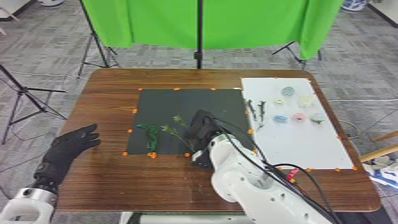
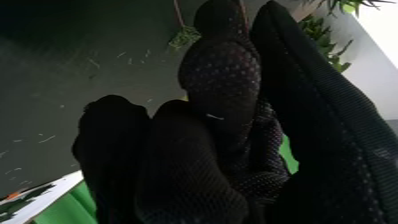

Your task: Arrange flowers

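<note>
Sprig pinched low by the stem.
Right hand closes on it over mat, likely keeping its tufts free for arranging; left hand, fingers loosely spread, hangs aside, leaving room.

This looks like a robotics lab or a test studio set up in an indoor room. Beyond the worktop hangs a bright green backdrop on a black pole, and a black tripod stands to its left. Grey patterned carpet surrounds it. On it lie a dark mat and a white sheet, edged with orange markers; two white robot arms reach over its near side.
</note>
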Controlling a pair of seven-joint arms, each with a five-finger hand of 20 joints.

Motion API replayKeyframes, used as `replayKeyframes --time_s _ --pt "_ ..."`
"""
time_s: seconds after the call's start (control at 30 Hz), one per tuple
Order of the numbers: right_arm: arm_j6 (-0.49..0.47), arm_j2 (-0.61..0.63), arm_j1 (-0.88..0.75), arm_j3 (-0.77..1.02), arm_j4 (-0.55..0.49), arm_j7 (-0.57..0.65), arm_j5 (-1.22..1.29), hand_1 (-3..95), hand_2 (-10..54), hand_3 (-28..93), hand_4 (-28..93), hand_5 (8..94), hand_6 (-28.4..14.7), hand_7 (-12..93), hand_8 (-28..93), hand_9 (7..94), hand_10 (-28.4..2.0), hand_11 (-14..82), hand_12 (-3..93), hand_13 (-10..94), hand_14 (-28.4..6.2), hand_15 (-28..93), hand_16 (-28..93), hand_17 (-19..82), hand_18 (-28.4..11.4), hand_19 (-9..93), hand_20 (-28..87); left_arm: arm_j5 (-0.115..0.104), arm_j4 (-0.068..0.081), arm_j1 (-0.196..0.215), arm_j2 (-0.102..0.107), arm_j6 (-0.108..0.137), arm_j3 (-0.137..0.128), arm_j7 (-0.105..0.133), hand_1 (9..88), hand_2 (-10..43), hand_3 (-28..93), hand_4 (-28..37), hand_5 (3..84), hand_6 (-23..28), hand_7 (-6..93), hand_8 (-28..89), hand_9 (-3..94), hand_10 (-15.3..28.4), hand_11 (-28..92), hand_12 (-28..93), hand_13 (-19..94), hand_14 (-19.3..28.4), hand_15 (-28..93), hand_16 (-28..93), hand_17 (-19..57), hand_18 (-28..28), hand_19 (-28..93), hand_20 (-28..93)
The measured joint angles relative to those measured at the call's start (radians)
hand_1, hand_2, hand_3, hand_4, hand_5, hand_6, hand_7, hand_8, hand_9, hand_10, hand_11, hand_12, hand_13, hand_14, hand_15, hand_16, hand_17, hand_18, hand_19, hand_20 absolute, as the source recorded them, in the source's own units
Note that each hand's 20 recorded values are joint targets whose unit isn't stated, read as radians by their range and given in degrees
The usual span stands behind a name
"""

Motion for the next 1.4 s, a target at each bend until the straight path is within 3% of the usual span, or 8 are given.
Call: replayKeyframes --time_s 0.7,1.4 --pt "0.019 -0.007 0.012 -0.004 0.016 -0.001 0.069 49.0 -9.5 56 -7 87.3 -4.8 18 14 93.7 -11.5 41.3 24.2 94 -1.4 68 27 75 -10.1 93 48 0.005 -0.001 -0.001 -0.002 -0.023 -0.005 -0.02 26.4 -0.9 66 -19.2 44.9 6.3 6.7 -5 42.6 13.9 16 12 37 19.0 19 2 9.2 14.5 11 19" --pt "0.066 -0.006 0.008 0.003 0.022 -0.027 -0.037 52.2 -9.5 54 -7 87.5 -4.2 20 16 93.7 -11.5 41.5 24.9 94 -1.2 68 27 74 -11.0 93 49 0.01 -0.001 0.0 -0.001 -0.037 -0.009 -0.03 26.7 -0.8 65 -18.8 44.8 6.4 6.6 -5 42.6 13.8 16 12 37 19.0 20 2 9.1 14.5 11 19"
